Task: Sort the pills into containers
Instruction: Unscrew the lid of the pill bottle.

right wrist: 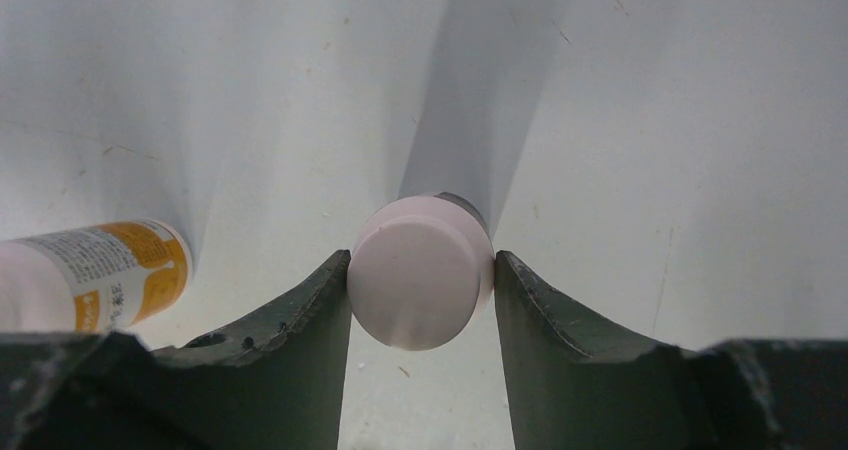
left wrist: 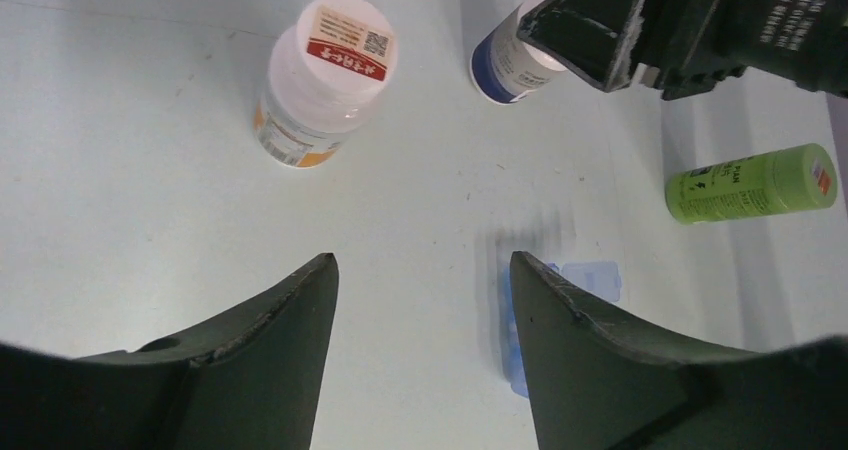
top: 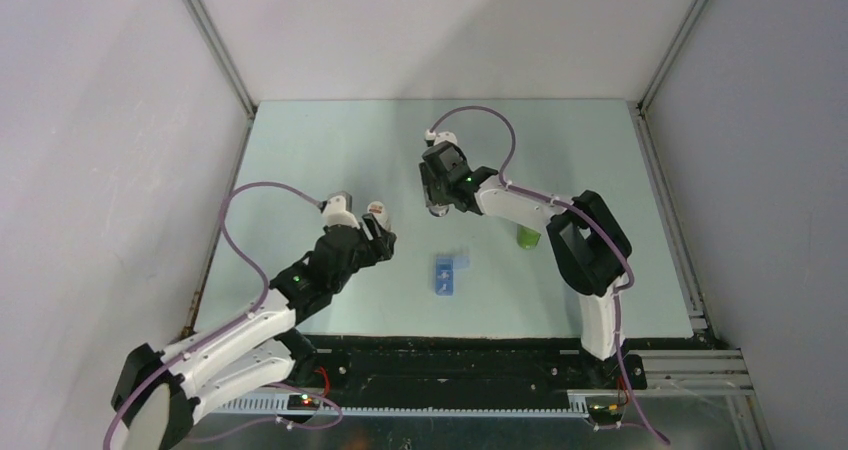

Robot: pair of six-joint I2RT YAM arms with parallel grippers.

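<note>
The translucent blue pill box [top: 446, 273] with its row of containers lies near the middle of the table. In the left wrist view the pill box [left wrist: 592, 278] is partly hidden behind my right-hand finger. No pills show in any view. My left gripper [left wrist: 422, 270] hovers open over bare table, nothing between its fingers. My right gripper [right wrist: 420, 262] is further back, its fingers [right wrist: 310, 300] pressed on both sides of the white cap of a blue-labelled bottle [right wrist: 420, 270]. That bottle [left wrist: 508, 65] shows under the right gripper [top: 438, 198].
A white-capped bottle with an orange label [left wrist: 322, 80] stands at the back left of the left gripper; the same orange-labelled bottle [right wrist: 100, 275] appears left of the right gripper. A green round bottle [left wrist: 750, 183] stands upright to the right. Grey walls close in the table.
</note>
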